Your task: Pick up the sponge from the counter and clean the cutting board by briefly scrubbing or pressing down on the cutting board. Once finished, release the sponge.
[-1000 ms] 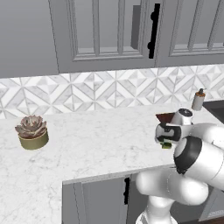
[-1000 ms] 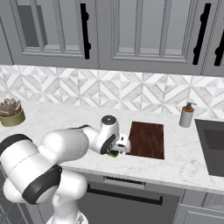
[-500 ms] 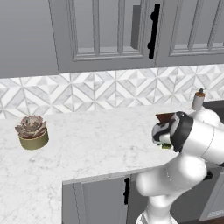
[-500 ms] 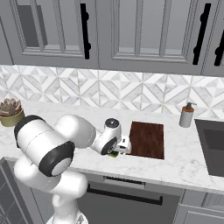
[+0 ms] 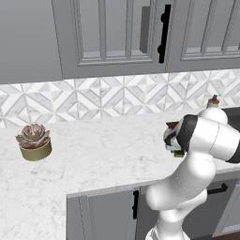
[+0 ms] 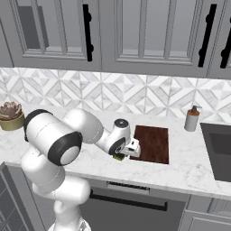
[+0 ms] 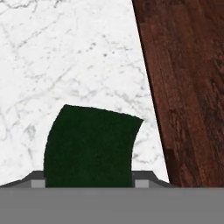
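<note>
Dark green fuzzy sponge point(image 7: 89, 146) in hand point(image 7: 89, 181); grained reddish-brown board point(image 7: 188, 87) beside

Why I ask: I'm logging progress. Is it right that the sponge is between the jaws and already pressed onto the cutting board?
Not quite. The sponge is between the jaws, but in the hand view it sits over the white counter, beside the cutting board, not on it.

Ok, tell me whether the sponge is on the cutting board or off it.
Off it. In the hand view the sponge sits over white counter, left of the cutting board's edge.
</note>
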Robot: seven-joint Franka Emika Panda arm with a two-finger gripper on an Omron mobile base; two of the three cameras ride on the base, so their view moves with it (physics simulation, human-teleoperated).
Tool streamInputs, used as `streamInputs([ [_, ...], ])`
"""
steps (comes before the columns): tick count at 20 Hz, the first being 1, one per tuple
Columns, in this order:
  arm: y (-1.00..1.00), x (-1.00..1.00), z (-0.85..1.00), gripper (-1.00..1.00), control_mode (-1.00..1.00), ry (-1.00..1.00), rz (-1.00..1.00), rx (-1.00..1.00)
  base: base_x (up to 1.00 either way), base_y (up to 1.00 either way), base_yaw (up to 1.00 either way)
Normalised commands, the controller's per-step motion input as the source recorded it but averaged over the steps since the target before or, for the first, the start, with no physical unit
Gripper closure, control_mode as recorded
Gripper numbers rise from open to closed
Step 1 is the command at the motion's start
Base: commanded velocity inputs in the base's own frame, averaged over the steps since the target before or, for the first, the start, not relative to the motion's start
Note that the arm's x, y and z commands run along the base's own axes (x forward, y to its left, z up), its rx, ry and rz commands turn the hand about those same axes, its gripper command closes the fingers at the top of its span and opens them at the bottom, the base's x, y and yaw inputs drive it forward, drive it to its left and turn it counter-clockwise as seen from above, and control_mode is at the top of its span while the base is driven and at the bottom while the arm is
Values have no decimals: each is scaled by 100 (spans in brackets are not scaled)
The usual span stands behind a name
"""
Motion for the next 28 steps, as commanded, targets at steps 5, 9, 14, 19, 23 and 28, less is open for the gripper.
streamInputs([
  [5, 0, 0, -5, 100, -100, 0, 3, -6, 0, 0, 0],
  [9, -9, 0, 18, 100, -100, -1, 0, -3, 0, 0, 0],
  [14, -28, -1, 38, 100, -100, 0, 0, 0, 0, 0, 0],
  [19, -55, 18, 12, 100, -100, 0, 1, 6, 0, 0, 0],
  [23, -26, 18, -1, 100, -100, 0, 7, 1, 0, 0, 0],
  [28, -1, 12, -5, 100, -100, 0, 1, 0, 0, 0, 0],
])
